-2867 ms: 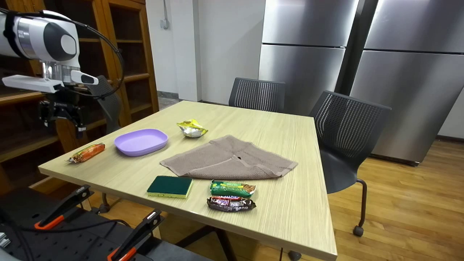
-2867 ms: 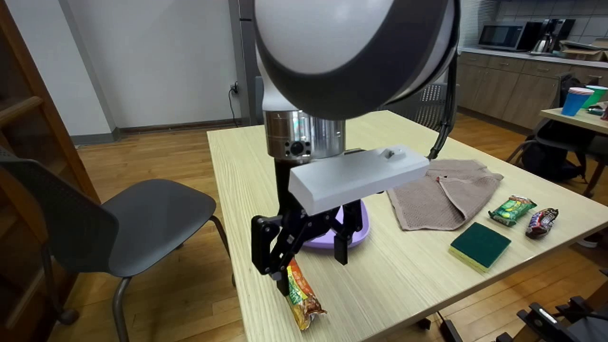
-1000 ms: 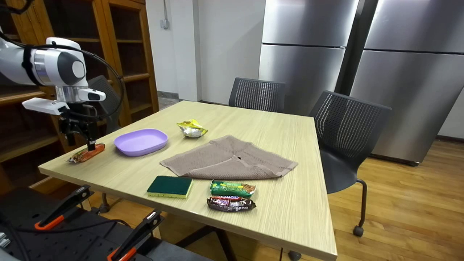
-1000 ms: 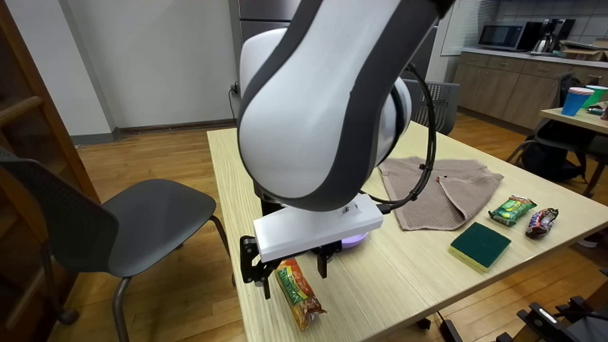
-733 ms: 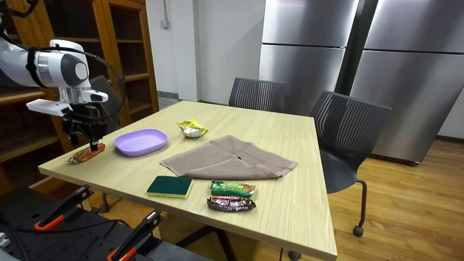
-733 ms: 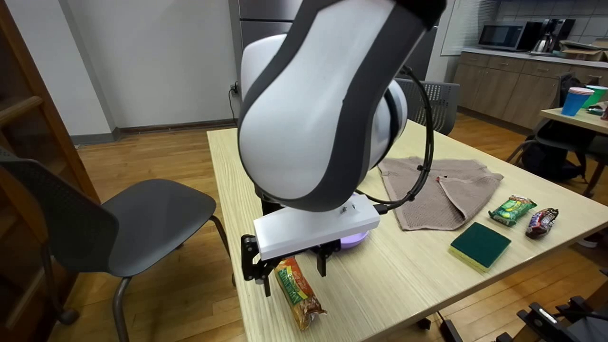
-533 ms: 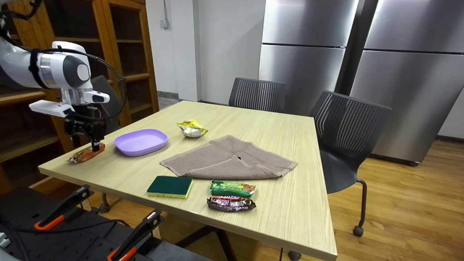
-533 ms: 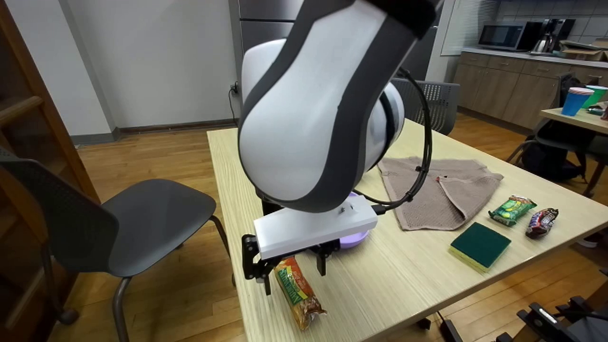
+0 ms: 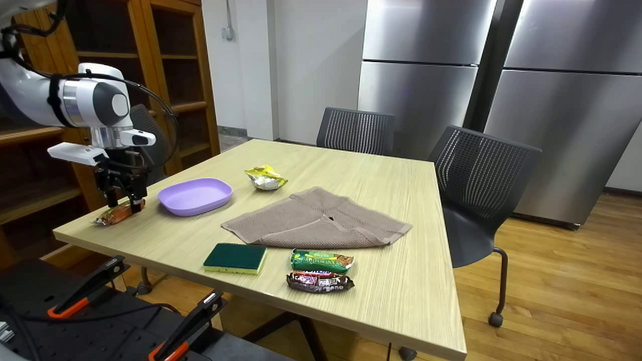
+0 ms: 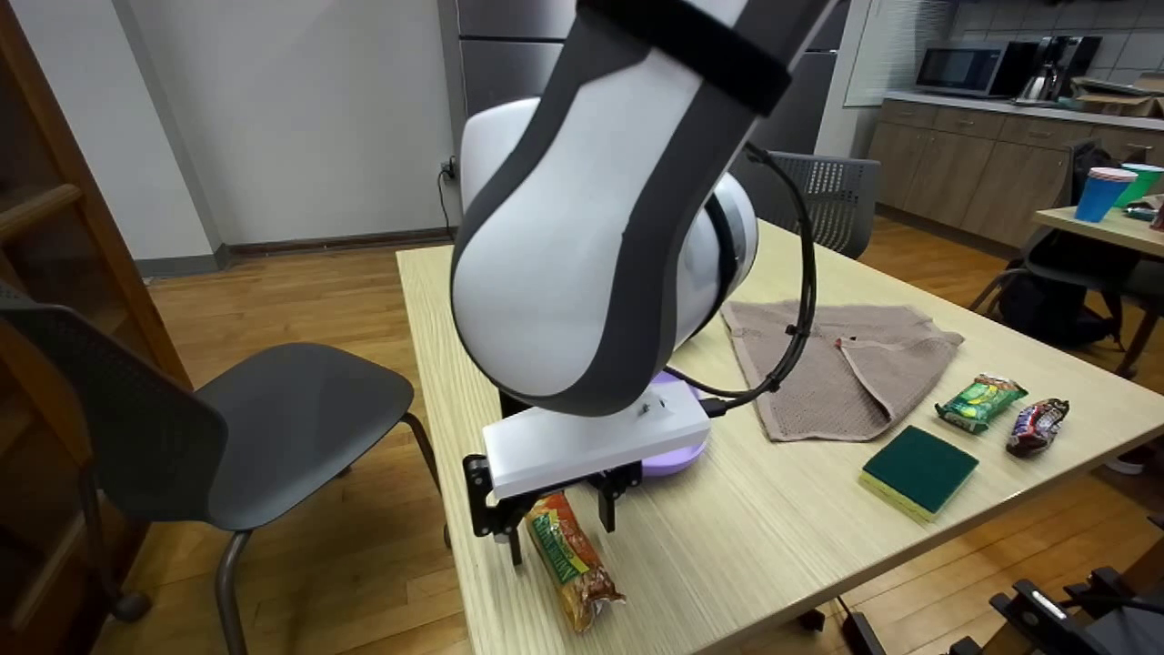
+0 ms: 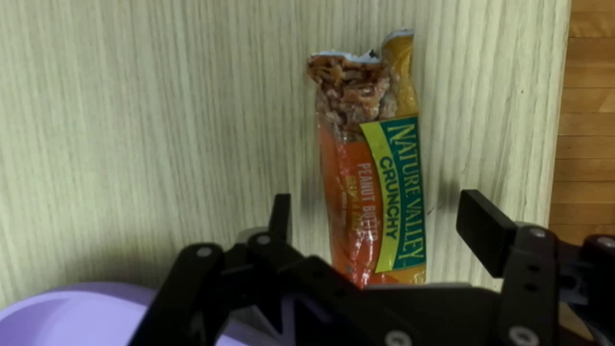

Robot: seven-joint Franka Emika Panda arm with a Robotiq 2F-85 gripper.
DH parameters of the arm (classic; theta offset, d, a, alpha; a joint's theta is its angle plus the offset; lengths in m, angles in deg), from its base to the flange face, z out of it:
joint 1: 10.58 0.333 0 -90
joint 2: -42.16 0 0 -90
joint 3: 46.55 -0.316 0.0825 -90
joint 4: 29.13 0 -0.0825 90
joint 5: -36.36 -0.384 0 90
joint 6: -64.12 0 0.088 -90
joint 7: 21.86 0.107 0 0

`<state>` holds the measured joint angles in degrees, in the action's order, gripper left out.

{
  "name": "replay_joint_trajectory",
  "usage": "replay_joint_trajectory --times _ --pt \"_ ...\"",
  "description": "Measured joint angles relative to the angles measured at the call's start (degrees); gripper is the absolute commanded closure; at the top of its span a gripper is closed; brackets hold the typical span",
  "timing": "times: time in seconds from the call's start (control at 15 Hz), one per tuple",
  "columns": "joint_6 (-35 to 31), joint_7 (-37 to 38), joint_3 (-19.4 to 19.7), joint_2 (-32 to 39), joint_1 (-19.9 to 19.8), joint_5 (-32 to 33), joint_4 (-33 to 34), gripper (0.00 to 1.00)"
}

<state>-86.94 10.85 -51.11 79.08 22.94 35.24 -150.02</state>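
Note:
A wrapped granola bar in orange, green and yellow lies flat on the table. It also shows in both exterior views. My gripper is open and points down, its black fingers on either side of the bar. In the wrist view a gap shows between each finger and the wrapper, so nothing is held. The gripper also shows in both exterior views, low at the bar. The bar's near end is hidden by the gripper in the wrist view.
A purple plate stands close beside the bar. A yellow-silver packet, a brown cloth, a green sponge, a green bar and a dark bar lie on the table. The table edge runs near the bar.
My gripper has come down from above the table to the bar. Over the last half second it sinks a little further and its fingers draw slightly closer together. The bar has not moved.

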Motion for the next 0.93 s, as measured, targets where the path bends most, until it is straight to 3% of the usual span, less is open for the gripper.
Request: replay_joint_trajectory --times 0.33,0.93 --pt "0.0 0.0 0.6 0.4 0.7 0.0 0.6 0.82" --pt "-0.3 0.0 1.9 0.2 2.8 0.7 1.6 0.83"
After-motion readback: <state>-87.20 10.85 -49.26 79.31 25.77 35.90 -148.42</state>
